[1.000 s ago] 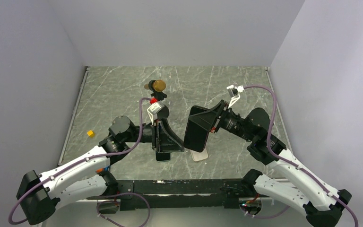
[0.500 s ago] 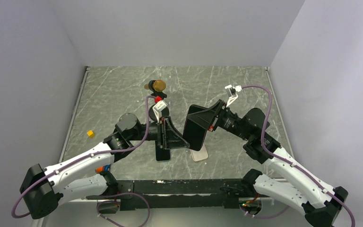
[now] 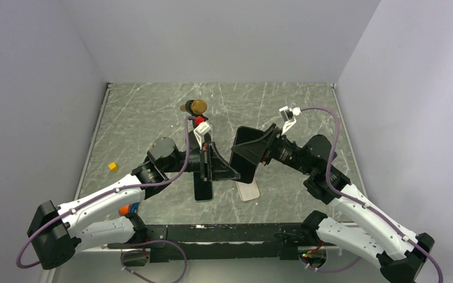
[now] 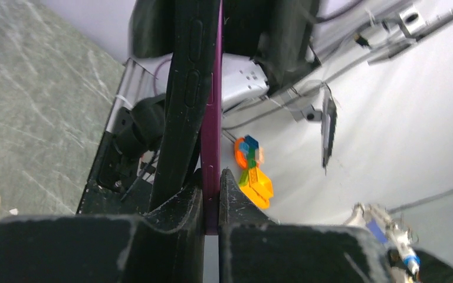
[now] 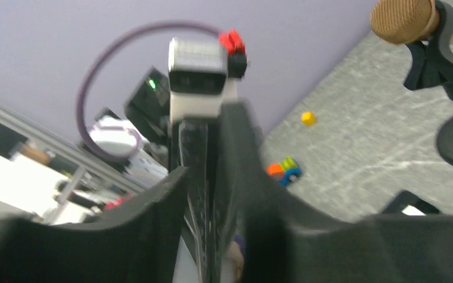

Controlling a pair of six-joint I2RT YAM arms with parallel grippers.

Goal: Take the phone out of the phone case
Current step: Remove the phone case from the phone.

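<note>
My left gripper [image 3: 215,170] holds the phone upright over the table's near middle; its dark lower end [image 3: 203,190] hangs below the fingers. In the left wrist view the gripper [image 4: 211,174] is shut on a thin purple slab [image 4: 212,118]. A black piece with side buttons [image 4: 183,88] lies against the slab's left face, outside the fingers. I cannot tell which is phone and which is case. My right gripper [image 3: 239,159] is right beside the left one. Its blurred fingers [image 5: 209,171] straddle a dark edge [image 5: 199,177]. Contact is unclear.
A pale flat slab [image 3: 249,191] lies on the table under the grippers. A brown ball on a black stand [image 3: 197,107] is behind them, also in the right wrist view [image 5: 402,20]. A small yellow block [image 3: 113,167] sits at the left.
My left arm has swung right and forward, reaching for the phone that the right gripper held. My right gripper has barely moved, and the two now meet.
</note>
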